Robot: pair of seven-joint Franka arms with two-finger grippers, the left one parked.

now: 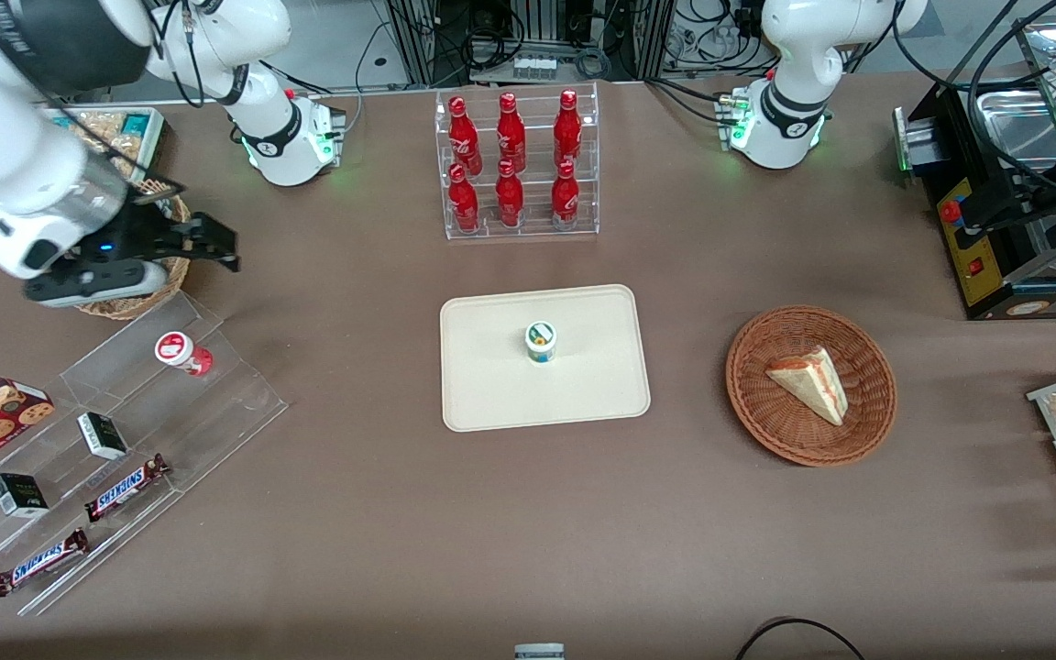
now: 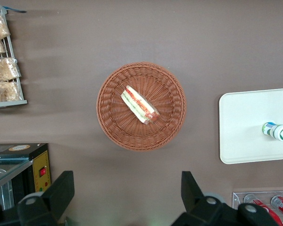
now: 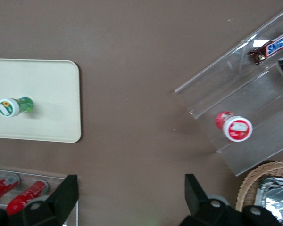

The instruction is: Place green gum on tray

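Green gum (image 1: 541,341) seen upright on tray (image 1: 491,403), near its middle | gripper (image 1: 207,240) raised over working arm's end of surface, fingers spread, nothing held | risk judged low: gum could be toppled only if tray is bumped

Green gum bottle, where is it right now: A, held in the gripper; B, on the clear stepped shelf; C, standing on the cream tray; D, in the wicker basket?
C: the green gum stands upright on the tray, while the open gripper hangs away beyond the stepped shelf.
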